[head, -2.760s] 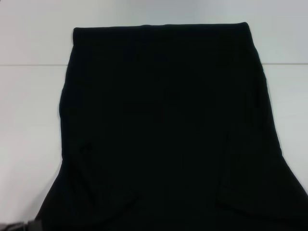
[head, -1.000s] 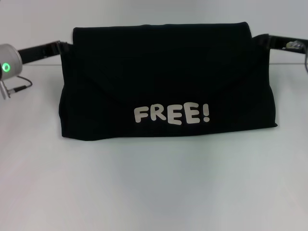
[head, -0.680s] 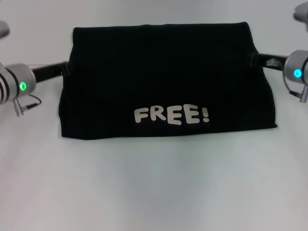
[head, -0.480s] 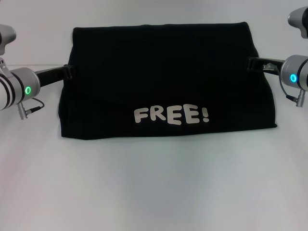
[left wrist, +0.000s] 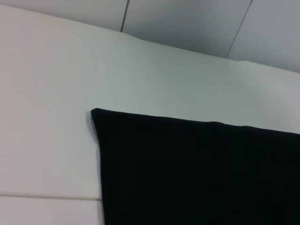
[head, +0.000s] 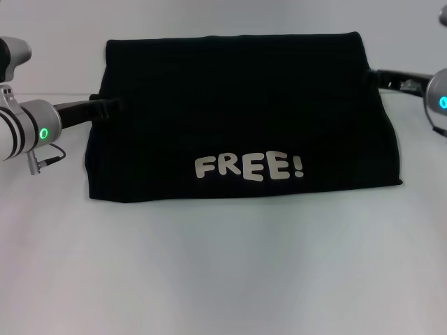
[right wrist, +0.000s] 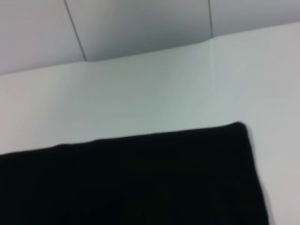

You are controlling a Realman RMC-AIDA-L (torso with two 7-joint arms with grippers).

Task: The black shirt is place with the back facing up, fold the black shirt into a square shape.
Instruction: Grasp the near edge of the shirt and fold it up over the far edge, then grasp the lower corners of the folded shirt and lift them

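Since before, left end effector's tips now at the black shirt's edge, right one's above the shirt; grip state unclear.

Folded black soft-fabric shirt (head: 241,118) lies wide on the white desk (head: 223,272).
White "FREE!" lettering faces up near its front edge; left hand (head: 105,108) is at its left edge, right hand (head: 374,75) hovers above its right edge.

Left arm (head: 24,132): silver-grey cylindrical wrist, black bands, round green indicator light, thin dark cable beneath. Left hand (head: 105,107): slim, black. Right arm (head: 438,100): silver-grey wrist, blue-green light. Right hand (head: 377,75): slim, black.
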